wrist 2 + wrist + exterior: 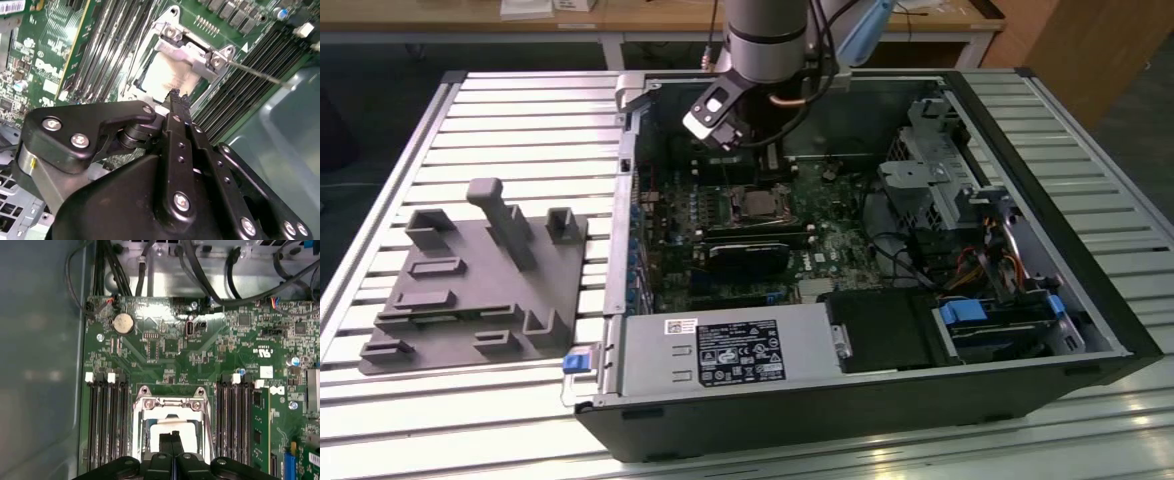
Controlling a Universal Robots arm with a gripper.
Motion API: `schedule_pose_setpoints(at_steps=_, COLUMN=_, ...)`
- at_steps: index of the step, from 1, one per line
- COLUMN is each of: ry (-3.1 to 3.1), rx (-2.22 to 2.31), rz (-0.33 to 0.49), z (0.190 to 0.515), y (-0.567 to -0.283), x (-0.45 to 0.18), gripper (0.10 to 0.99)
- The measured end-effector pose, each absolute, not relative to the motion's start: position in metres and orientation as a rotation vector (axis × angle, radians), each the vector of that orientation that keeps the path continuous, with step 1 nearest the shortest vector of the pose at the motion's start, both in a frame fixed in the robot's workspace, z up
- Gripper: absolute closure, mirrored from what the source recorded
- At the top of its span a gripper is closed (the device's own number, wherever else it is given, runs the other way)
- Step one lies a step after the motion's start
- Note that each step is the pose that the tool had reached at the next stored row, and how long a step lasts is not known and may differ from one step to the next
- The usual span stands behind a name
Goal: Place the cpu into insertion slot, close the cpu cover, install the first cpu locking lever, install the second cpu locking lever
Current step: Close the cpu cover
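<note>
Inside the open computer case (1067, 300), the end effector (175, 435) hangs with its fingers pressed together right over the cpu (173, 426); whether it touches cannot be told. The cpu lies in the insertion slot (146, 435), the silver cpu cover (172, 402) framing its edges. A thin locking lever (260, 74) juts out across the memory slots (107, 425).
</note>
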State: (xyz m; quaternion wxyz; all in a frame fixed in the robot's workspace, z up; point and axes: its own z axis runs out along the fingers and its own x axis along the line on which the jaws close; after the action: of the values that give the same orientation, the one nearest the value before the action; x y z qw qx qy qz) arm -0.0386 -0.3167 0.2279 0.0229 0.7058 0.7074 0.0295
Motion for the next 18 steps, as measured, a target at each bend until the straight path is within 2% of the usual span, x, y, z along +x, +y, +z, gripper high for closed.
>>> schedule_pose_setpoints(at_steps=18, ry=2.224, rx=2.149, rz=0.088, z=0.2212, y=-0.3186, x=-0.0453, gripper=0.98)
